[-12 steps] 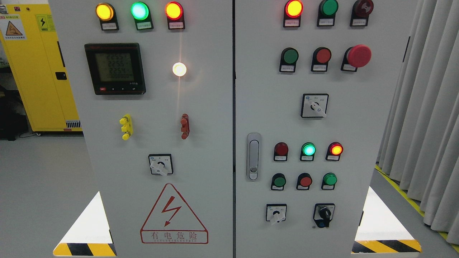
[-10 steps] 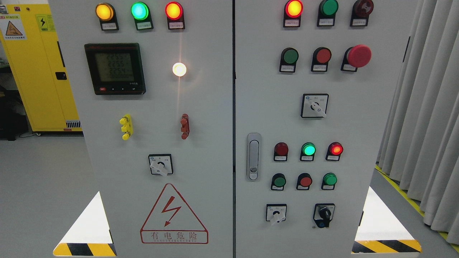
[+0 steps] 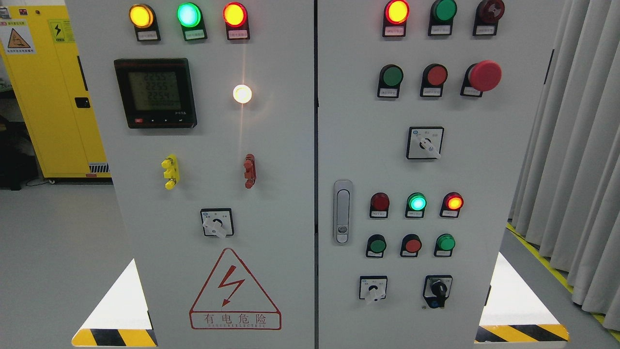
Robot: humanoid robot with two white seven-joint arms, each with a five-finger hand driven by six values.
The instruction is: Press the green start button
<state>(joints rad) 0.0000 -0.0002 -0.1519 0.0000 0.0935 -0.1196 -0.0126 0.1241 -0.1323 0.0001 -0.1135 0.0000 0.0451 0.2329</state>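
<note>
Grey cabinet (image 3: 271, 145) warning triangle (image 3: 235, 289) reads "有电危险".

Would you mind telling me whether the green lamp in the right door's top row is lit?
Off. The green lamp looks dark and flat, while the red lamp beside it glows brightly.

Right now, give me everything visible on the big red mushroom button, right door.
The red mushroom button is a large round domed cap, matte and plastic-looking, standing proud of the grey right door on a black collar. A small white label plate sits below its left side; the print is too small to read. It is unlit and ends the upper button row, right of a flat red button. Nothing touches it; no hand is in view.
</note>
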